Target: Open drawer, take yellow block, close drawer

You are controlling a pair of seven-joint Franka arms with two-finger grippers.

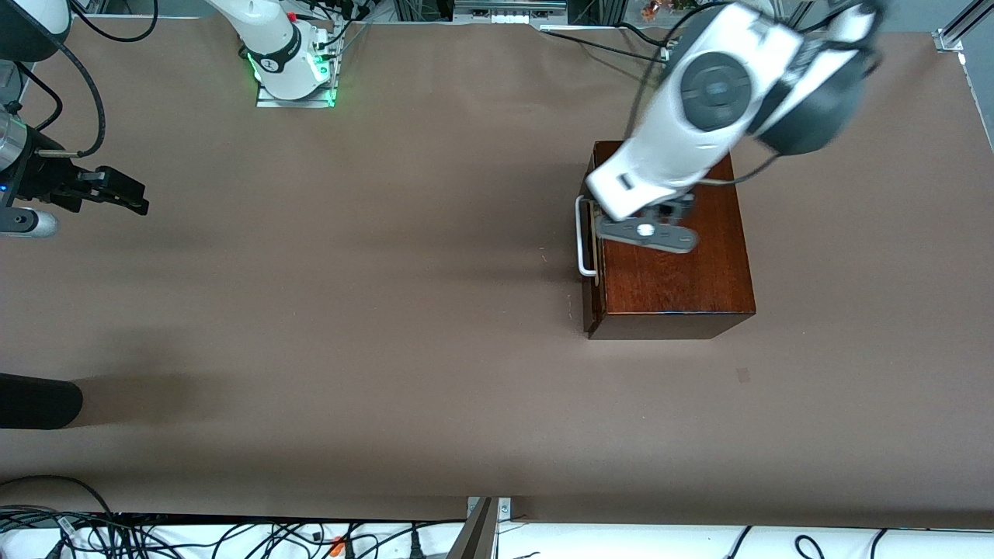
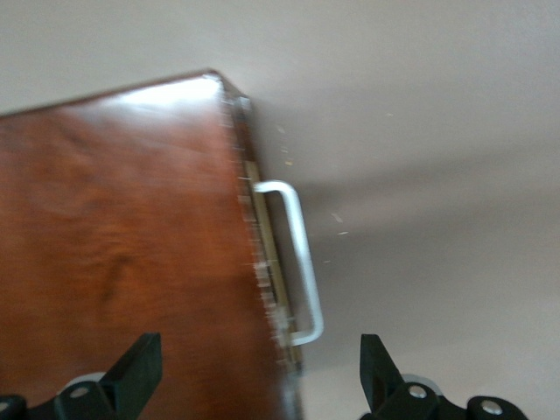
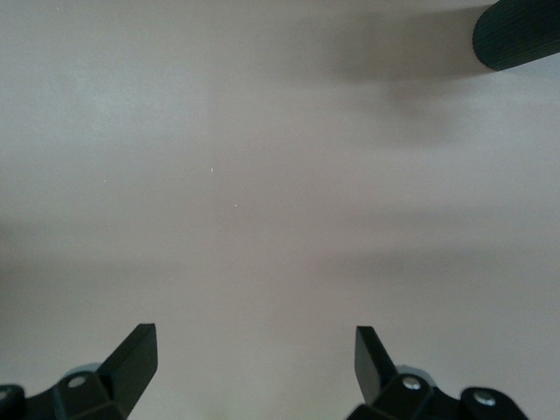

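The mahogany box (image 1: 675, 272) stands on the table toward the left arm's end. Its drawer (image 1: 592, 303) is shut flush, the white bar handle (image 1: 581, 237) facing the right arm's end of the table. My left gripper (image 2: 260, 372) hangs open above the box's top edge by the handle (image 2: 297, 262), one fingertip (image 2: 136, 367) over the box top (image 2: 114, 245) and the other over bare table. The yellow block is hidden. My right gripper (image 1: 124, 192) waits open over bare table at the right arm's end, nothing between its fingers (image 3: 131, 359).
A dark rounded object (image 1: 39, 401) pokes in at the right arm's end, nearer the front camera, and shows in the right wrist view (image 3: 521, 35). Cables (image 1: 233, 536) run along the table's front edge. Brown table surface (image 1: 388, 310) spreads between the box and the right gripper.
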